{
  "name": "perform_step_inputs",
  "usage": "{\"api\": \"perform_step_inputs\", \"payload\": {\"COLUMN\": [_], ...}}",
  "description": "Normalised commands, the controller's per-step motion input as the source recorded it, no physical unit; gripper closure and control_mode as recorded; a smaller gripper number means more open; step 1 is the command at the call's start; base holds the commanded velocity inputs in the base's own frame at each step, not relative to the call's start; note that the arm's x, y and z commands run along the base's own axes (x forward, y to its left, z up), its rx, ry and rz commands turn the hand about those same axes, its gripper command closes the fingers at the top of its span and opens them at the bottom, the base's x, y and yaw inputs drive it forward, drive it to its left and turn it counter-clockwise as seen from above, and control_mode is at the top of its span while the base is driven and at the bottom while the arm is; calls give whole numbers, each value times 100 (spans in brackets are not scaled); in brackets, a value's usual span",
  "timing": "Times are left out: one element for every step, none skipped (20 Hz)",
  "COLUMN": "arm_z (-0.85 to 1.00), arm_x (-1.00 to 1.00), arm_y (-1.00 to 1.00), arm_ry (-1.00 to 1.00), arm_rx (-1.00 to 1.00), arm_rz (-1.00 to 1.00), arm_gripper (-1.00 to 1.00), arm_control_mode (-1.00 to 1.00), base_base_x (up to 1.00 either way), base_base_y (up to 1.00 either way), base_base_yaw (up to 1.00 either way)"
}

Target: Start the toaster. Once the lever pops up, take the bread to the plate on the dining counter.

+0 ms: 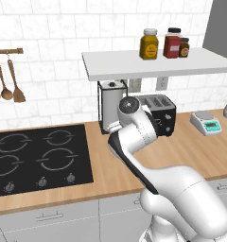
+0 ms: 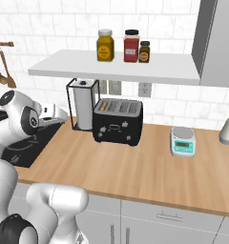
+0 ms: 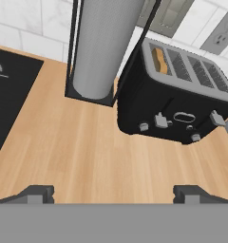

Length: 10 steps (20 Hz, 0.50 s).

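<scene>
In the hand view, the paper-towel roll (image 3: 104, 47) is standing at upper left. The toaster (image 3: 175, 102) is sitting right of centre, touching its holder, the bread (image 3: 159, 60) poking from the leftmost slot. The gripper (image 3: 113, 192) is hanging spread wide at the bottom, holding nothing.

No text can be read; the jar labels (image 2: 131, 48) are blurred.

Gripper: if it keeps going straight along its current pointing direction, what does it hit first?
Likely the bare wooden countertop in front of the toaster, judging from the hand view. The open gripper points down at it; depth is unclear, so the toaster's front could come first.
</scene>
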Motion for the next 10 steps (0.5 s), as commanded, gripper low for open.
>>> {"api": "perform_step_inputs", "payload": {"arm_z": [0, 0, 0, 0, 0, 0, 0, 0, 0, 0], "arm_x": [0, 0, 0, 0, 0, 0, 0, 0, 0, 0], "arm_y": [0, 0, 0, 0, 0, 0, 0, 0, 0, 0], "arm_ry": [0, 0, 0, 0, 0, 0, 0, 0, 0, 0], "arm_rx": [0, 0, 0, 0, 0, 0, 0, 0, 0, 0], "arm_rz": [0, 0, 0, 0, 0, 0, 0, 0, 0, 0], "arm_gripper": [-100, -100, -100, -100, -100, -100, -100, -100, -100, -100], "arm_control_mode": [-100, -100, -100, -100, -100, -100, -100, -100, -100, -100], "base_base_x": [0, 0, 0, 0, 0, 0, 0, 0, 0, 0], "base_base_y": [0, 0, 0, 0, 0, 0, 0, 0, 0, 0], "base_base_yaw": [0, 0, 0, 0, 0, 0, 0, 0, 0, 0]}}
